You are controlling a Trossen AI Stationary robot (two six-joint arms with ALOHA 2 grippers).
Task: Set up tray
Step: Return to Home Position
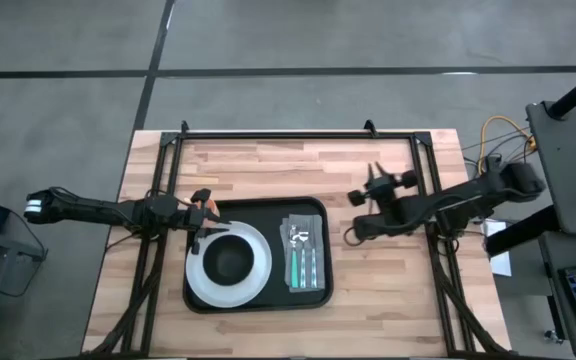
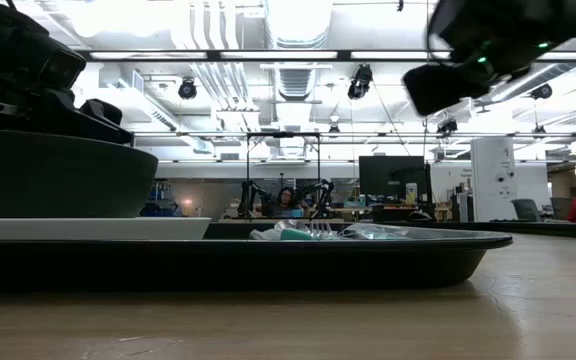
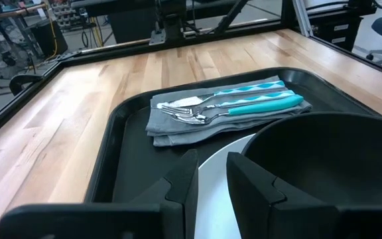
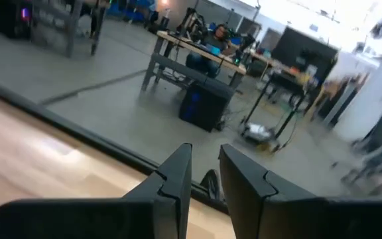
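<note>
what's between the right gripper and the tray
Nothing visible. The right gripper hangs above the table, to the right of the tray, and points out at the room. Only bare wood lies between them.

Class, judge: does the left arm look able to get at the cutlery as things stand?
Likely yes. The left end effector hovers over the plate rim; the cutlery lies ahead across bare tray, with the bowl off to one side. The right arm is apart, in motion.

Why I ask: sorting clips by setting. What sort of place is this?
Likely a robotics lab or workshop: bare ceiling ducts, a concrete floor, and workbenches with monitors beyond the wooden table holding the tray.
</note>
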